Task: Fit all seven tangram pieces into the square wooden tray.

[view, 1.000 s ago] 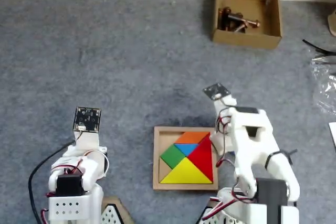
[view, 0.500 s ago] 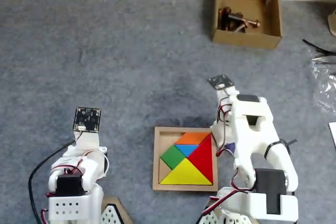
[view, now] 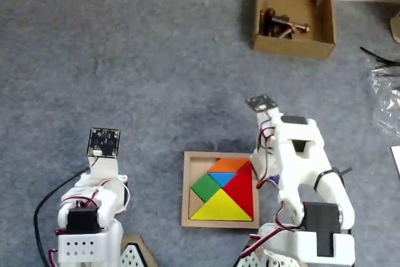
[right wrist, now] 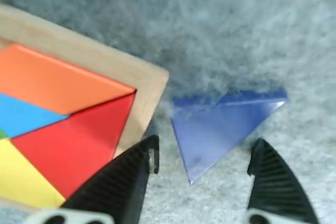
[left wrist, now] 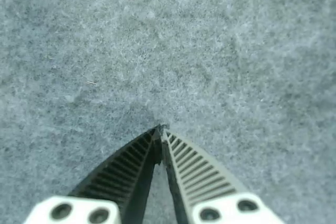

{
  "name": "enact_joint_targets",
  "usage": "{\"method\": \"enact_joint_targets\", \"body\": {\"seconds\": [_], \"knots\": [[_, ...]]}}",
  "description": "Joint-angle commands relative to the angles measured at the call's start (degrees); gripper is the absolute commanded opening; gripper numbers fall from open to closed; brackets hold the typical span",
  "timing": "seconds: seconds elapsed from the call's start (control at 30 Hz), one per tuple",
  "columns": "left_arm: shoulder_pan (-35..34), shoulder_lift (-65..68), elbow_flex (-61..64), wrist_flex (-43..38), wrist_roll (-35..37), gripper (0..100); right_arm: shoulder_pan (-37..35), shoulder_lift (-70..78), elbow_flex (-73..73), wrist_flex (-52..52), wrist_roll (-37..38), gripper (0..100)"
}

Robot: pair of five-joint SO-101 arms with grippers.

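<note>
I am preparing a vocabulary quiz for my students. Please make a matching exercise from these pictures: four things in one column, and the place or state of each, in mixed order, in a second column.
Things
1. dark blue triangle
2. red triangle
3. left gripper
4. cardboard box

Places or states
A. shut, above bare carpet
B. at the carpet's far edge, holding metal parts
C. on the carpet beside the wooden tray, within the open right gripper
D. inside the wooden tray

Pairs: 1-C, 2-D, 3-A, 4-B.
</note>
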Motion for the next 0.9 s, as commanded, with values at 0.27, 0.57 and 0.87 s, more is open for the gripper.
{"method": "enact_joint_targets", "body": {"seconds": [0.27,0.57,0.87], "knots": [[-0.57,0.13,1.19,0.26,0.26,1,-3.65,-0.40,5.85,0.84,-0.18,26.1],[-0.57,0.13,1.19,0.26,0.26,1,-2.95,-0.75,5.85,4.62,1.76,26.0],[-0.57,0.13,1.19,0.26,0.26,1,-1.01,-0.92,3.65,5.14,-2.90,26.0]]}}
